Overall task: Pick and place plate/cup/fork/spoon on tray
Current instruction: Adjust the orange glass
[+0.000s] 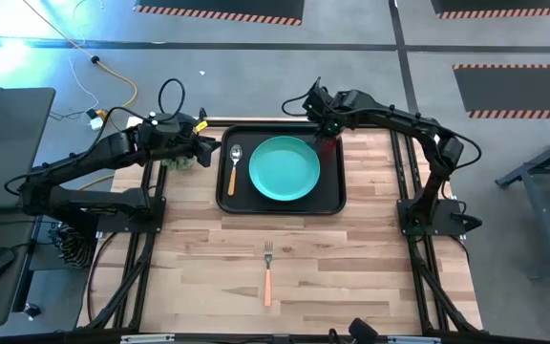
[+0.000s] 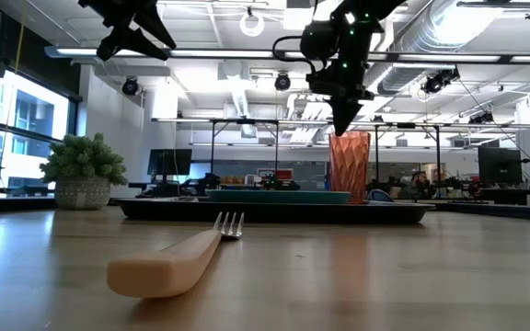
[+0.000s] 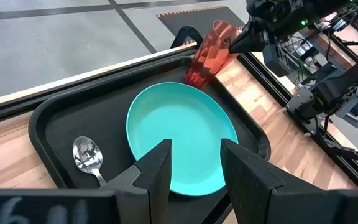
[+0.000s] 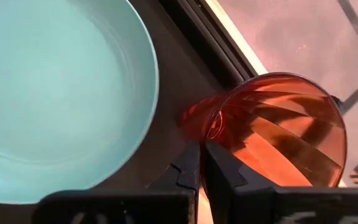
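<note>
right gripper (image 1: 327,137) sits at upper centre, fingers pinched nearly together (arm bent sharply). left gripper (image 1: 210,148) waits left of centre, fingers spread.

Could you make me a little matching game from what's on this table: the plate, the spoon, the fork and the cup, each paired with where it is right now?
Things:
1. plate
2. spoon
3. fork
4. cup

Places:
A. on the bare wooden table, outside the tray
B. upright at the tray's corner, right under the right gripper
C. in the middle of the tray
D. on the tray, beside the plate, on the side nearer the left gripper

Pairs: 1-C, 2-D, 3-A, 4-B
</note>
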{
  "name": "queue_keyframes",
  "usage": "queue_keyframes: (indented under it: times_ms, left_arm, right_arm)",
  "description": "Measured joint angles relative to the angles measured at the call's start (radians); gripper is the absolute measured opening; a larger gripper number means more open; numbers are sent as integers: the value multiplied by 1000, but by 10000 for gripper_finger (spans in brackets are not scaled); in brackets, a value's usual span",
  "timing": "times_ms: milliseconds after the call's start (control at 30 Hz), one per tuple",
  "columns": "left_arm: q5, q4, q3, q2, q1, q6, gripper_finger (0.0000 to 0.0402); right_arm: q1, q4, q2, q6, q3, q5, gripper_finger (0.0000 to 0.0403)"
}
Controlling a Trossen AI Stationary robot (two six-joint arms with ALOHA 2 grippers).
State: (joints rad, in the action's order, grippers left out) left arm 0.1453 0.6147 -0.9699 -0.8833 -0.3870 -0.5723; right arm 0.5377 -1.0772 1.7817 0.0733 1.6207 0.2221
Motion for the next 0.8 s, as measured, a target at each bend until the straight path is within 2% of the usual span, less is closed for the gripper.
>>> queue_keyframes:
  times_ms: [800]
  left_arm:
    - [0,0,0,0,0,0,129]
  right_arm:
    - [0,-22,0,-16,0,-23,1]
